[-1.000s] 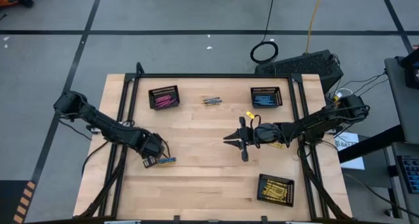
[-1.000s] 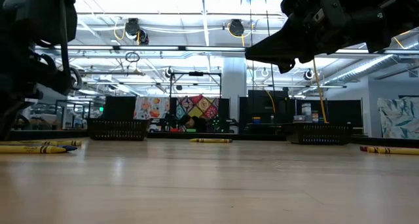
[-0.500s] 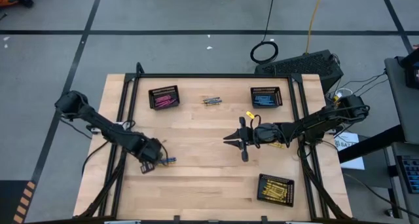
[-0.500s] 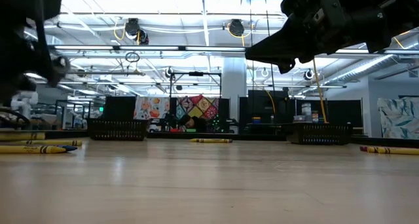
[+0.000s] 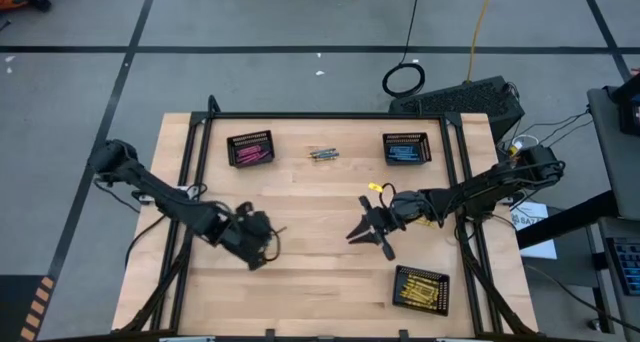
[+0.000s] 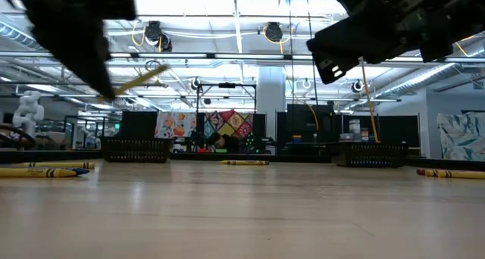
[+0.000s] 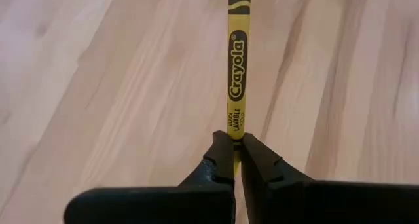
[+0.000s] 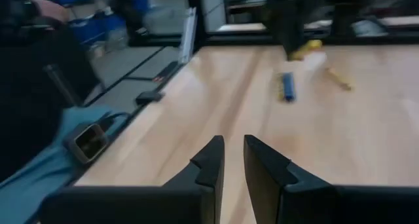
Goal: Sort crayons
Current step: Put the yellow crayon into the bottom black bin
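My left gripper is at the table's left middle, raised off the wood and shut on a yellow crayon. The crayon also shows in the low view. A blue crayon and a yellow one lie flat on the wood below it. My right gripper hovers over the table's middle; its fingers stand a narrow gap apart with nothing between them. Loose crayons lie at the far middle and by the right arm. My left gripper pinches the yellow crayon's near end between its two fingertips. The fingers lie along the crayon, which sticks out forward past them. The crayon is lifted clear of the table, and its free end slants upward.
Three black mesh baskets stand on the table: one with pink crayons at far left, one with blue at far right, one with yellow at near right. A black frame runs around the table's edges.
My left gripper has risen from the table and gone toward the right edge, turning as it went, with the yellow crayon lifted clear in its fingers. The other crayons stay where they lay. My right gripper has turned and shifted slightly toward the near edge.
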